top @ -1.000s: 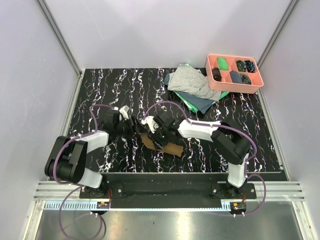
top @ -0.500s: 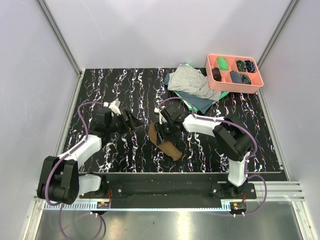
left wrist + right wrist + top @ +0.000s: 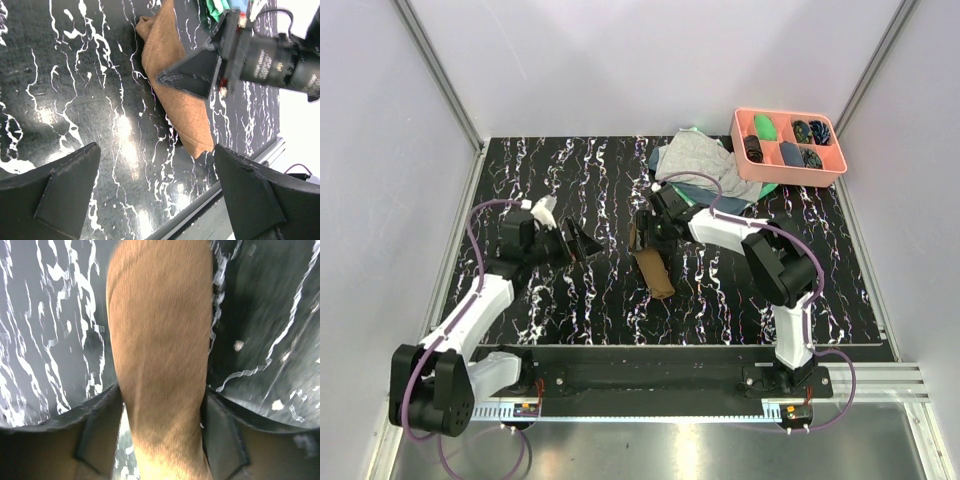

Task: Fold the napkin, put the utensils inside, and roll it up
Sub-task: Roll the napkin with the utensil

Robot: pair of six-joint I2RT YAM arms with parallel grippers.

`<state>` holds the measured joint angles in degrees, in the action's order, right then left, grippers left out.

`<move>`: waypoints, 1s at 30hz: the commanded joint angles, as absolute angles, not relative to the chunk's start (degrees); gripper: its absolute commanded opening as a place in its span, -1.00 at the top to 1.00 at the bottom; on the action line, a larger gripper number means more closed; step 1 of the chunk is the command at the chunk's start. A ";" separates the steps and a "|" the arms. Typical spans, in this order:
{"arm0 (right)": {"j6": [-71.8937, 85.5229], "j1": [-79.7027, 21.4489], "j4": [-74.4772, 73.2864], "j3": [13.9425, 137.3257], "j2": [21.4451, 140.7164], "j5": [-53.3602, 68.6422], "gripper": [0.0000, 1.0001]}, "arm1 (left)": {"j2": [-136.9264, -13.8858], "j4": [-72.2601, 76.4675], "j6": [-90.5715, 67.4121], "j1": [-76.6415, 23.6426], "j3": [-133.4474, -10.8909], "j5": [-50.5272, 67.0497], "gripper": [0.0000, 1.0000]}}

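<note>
Lettering on the right arm's wrist housing (image 3: 270,62) is showing in the left wrist view, but it is too small to read. The right gripper (image 3: 642,232) is opening around the rolled napkin (image 3: 652,265), with a finger on each side. The left gripper (image 3: 582,243) is hanging wide apart, holding nothing, left of the roll. Compared with half a second ago, napkin and right gripper are sitting farther up the black table (image 3: 550,180), and the roll is lying more lengthwise.
</note>
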<state>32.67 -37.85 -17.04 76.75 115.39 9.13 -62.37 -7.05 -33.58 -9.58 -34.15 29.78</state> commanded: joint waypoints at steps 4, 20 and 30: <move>30.15 -36.91 -20.92 77.52 117.61 1.41 -0.78 | -58.54 -15.73 -26.28 -8.26 -40.43 31.99 -0.97; 20.21 -34.19 -2.04 62.78 83.17 5.64 -0.99 | -47.03 -16.96 -17.50 -6.33 -41.66 29.09 -0.97; 13.80 -29.45 5.27 38.87 59.52 -10.54 -1.00 | -35.08 -12.92 -18.54 -6.33 -37.62 23.38 -0.97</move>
